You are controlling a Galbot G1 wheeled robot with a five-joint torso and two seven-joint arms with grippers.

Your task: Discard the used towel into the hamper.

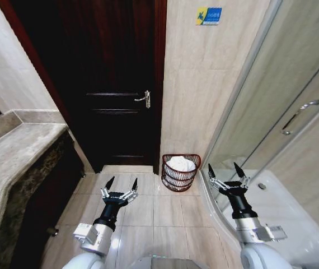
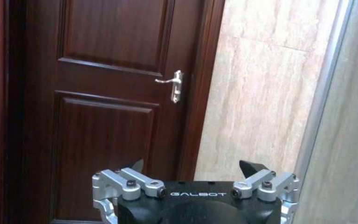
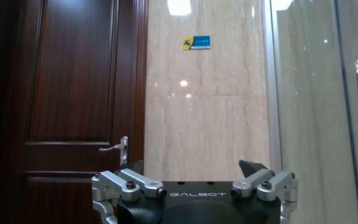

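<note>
The hamper [image 1: 180, 172] is a small round dark reddish-brown open-weave basket on the tiled floor against the beige wall, right of the door. A white towel [image 1: 181, 163] lies bunched inside it, rising to about the rim. My left gripper [image 1: 121, 182] hovers open and empty over the floor, to the left of the hamper and nearer me. My right gripper [image 1: 225, 170] is open and empty too, just right of the hamper beside the shower glass. The left wrist view shows the left gripper [image 2: 195, 167] open toward the door; the right gripper [image 3: 193, 166] faces the wall.
A dark wooden door [image 1: 112, 84] with a metal handle [image 1: 144, 99] stands shut ahead. A stone vanity counter [image 1: 8, 162] runs along the left. A glass shower enclosure [image 1: 282, 129] with a handle closes off the right. Tiled floor [image 1: 148, 210] lies between them.
</note>
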